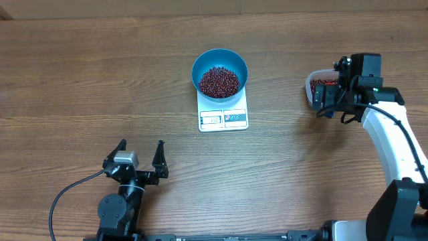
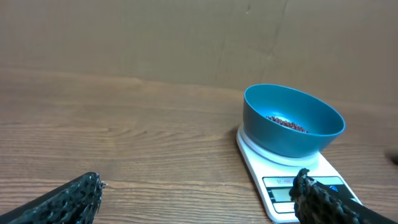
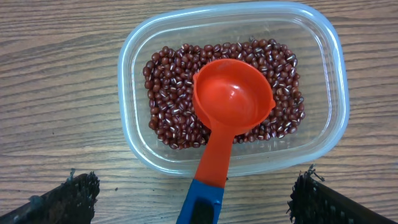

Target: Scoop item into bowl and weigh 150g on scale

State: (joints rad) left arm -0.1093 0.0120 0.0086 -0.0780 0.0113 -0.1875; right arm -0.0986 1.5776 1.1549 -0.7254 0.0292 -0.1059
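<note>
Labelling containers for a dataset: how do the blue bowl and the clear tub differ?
The bowl is round, opaque blue; the tub is a clear rounded rectangle. The bowl sits on the scale; the tub on the table. The tub, not the bowl, holds the red scoop. Both contain beans.

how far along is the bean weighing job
Done: beans fill part of the blue bowl, which stands on the scale. In hand: nothing held; the red scoop lies empty in the tub under the open right gripper, left gripper open too. Left: the display is unreadable, so further scoops may be needed.
</note>
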